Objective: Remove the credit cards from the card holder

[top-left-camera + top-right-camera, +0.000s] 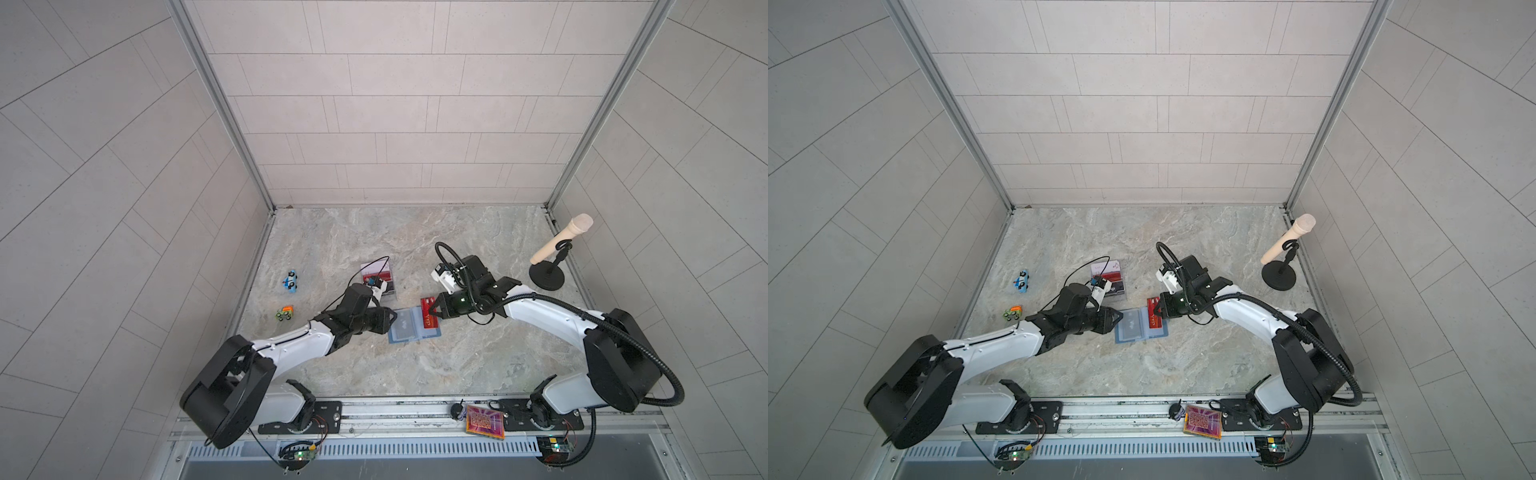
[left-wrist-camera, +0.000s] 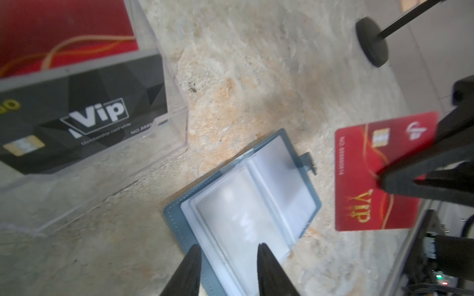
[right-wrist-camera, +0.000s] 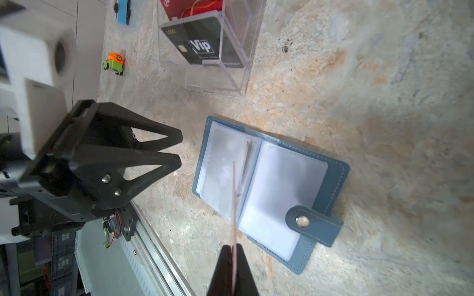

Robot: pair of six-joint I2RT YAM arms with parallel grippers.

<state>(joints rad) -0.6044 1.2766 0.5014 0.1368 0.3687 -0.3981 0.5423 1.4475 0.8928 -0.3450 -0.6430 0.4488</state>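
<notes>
While right hand [image 3: 232, 247] pinches red card [image 2: 364, 174] by its edge, clear of the holder [image 3: 333, 179] lying open mid-table, left hand [image 2: 229, 247] hovers released. Cards judged light, stiff, slick: take an exposed edge. Vip card [image 2: 243, 223] shows faintly, sleeved.

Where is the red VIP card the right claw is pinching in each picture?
Top view: red VIP card, lower middle, pinched by the right gripper.
Top view: the card, lower middle.
Left wrist: the card, face-on, beside the open card holder.
Right wrist: the card, edge-on, a thin pink line across the card holder.
Shared landmark: that blue card holder, in all four.
</notes>
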